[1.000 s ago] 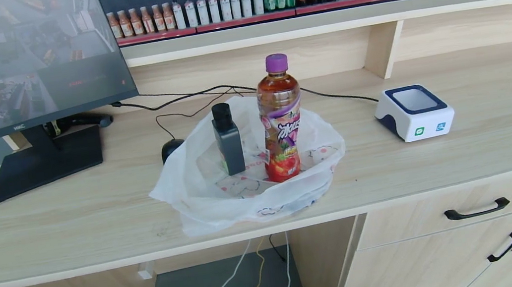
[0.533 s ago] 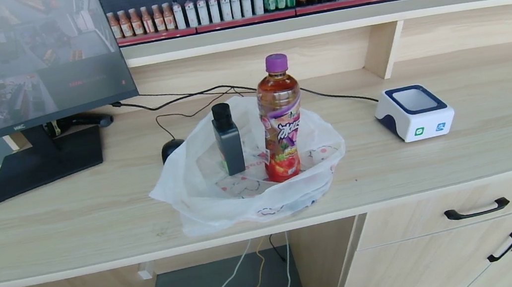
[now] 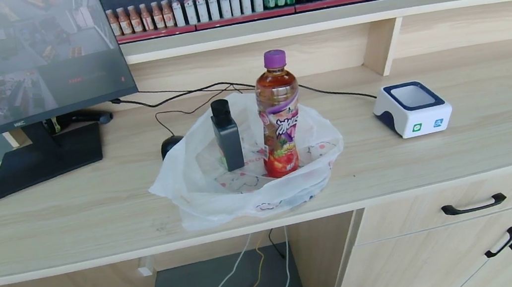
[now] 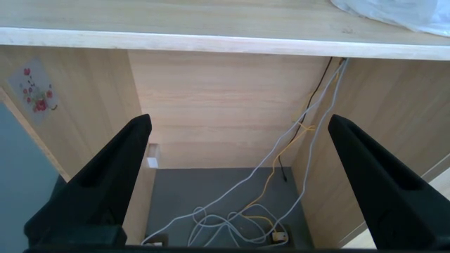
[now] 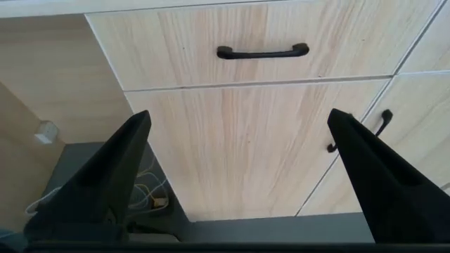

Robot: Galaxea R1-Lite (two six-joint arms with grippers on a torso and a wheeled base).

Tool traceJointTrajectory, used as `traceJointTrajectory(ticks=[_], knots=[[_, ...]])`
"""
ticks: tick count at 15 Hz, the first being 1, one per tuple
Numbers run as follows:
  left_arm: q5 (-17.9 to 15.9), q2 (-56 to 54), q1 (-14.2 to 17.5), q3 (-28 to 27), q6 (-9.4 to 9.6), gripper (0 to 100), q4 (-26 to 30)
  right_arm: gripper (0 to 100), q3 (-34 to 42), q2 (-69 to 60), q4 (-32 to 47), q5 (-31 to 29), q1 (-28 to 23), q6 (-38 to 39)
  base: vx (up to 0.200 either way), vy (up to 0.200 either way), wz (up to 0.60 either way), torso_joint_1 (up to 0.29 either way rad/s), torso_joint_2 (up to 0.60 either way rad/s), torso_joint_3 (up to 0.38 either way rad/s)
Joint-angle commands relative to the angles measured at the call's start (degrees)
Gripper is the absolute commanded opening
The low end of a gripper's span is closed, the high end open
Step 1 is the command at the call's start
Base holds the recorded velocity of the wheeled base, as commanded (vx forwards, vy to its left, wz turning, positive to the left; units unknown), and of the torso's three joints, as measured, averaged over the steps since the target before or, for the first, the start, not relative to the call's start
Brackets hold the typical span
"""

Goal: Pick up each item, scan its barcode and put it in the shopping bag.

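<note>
Head view: a tall purple-capped plastic bottle of reddish drink (image 3: 278, 115) and a small dark grey rectangular bottle with a black cap (image 3: 227, 137) are both being held upright inside the white translucent plastic shopping bag (image 3: 193, 197), mid-way along the light wooden counter (image 3: 72, 224). The white-and-navy box-shaped barcode scanner (image 3: 411, 109) is sitting well apart from the bag, towards the robot's right. No loose item is being seen on the counter, so bagging is being judged complete. The step in hand looks like parking the arms.

Left wrist view: the left gripper (image 4: 238, 125) is being held wide open with nothing in it, below the counter edge, facing the knee space with loose cables (image 4: 281, 176). If it is raised, the counter lip and the bag's overhanging corner (image 4: 394, 13) should be cleared first. The tall bottle looks easy to tip in that slack bag.

Right wrist view: the right gripper (image 5: 239, 118) is likewise being held spread wide and empty, facing the drawer fronts. The black drawer handle (image 5: 261, 51) should be given room to avoid snagging.
</note>
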Motion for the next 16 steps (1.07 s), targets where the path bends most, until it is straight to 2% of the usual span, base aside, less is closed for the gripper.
traceJointTrajectory(ticks=[1, 4, 16], knots=[[0.0, 0.0, 0.0, 0.0, 0.0, 100, 0.0, 100, 0.0, -2.8, 0.0, 0.0, 0.7, 0.1, 0.0, 0.0, 0.0, 0.0, 0.0, 0.0], [-0.1, 0.0, 0.0, 0.0, 0.18, 100, 0.1, 100, 0.0, -3.1, 0.0, -0.1, 0.6, 0.2, 0.0, 0.0, 0.0, 0.0, 0.0, 0.0], [-0.1, 0.0, 0.0, 0.0, 0.18, 100, 0.1, 100, 0.0, -3.1, 0.0, -0.1, 0.6, 0.4, 0.0, -0.2, 0.0, 0.007, 0.01, 0.002]])
